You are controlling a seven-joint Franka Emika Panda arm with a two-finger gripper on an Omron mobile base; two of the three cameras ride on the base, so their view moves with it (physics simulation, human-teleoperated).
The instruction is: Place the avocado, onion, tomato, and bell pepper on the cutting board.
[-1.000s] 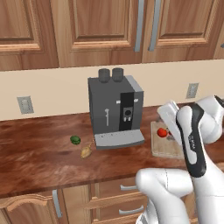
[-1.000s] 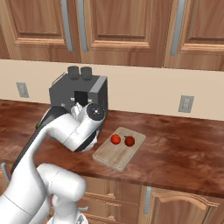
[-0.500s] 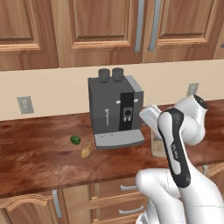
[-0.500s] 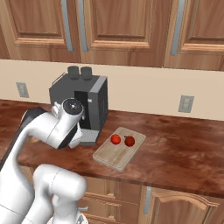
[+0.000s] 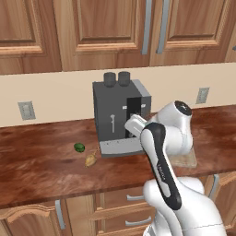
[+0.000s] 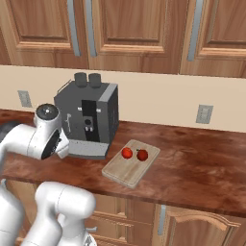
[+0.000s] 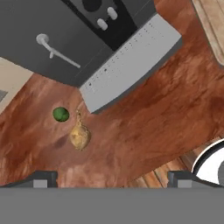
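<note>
The dark green avocado (image 5: 79,147) (image 7: 61,114) and the tan onion (image 5: 91,160) (image 7: 79,136) lie close together on the counter, left of the coffee machine's tray. On the pale cutting board (image 6: 120,170) (image 5: 188,160) rest the round tomato (image 6: 127,153) and, to its right, the bell pepper (image 6: 142,154). My gripper (image 7: 111,180) hangs open above the counter in front of the machine, nothing between its fingertips (image 7: 43,177). The onion and avocado sit ahead of it and to the left in the hand view. A corner of the board (image 7: 214,22) shows at the top right.
A dark grey coffee machine (image 5: 120,115) (image 6: 89,120) (image 7: 65,35) with a light tray stands at the back of the reddish-brown counter (image 6: 192,168), between the two loose items and the board. Wall outlets and wooden cabinets are behind; drawers sit below the front edge.
The arm has swung left, away from the cutting board and across the front of the coffee machine. The gripper stayed open. The fruits have not moved.
</note>
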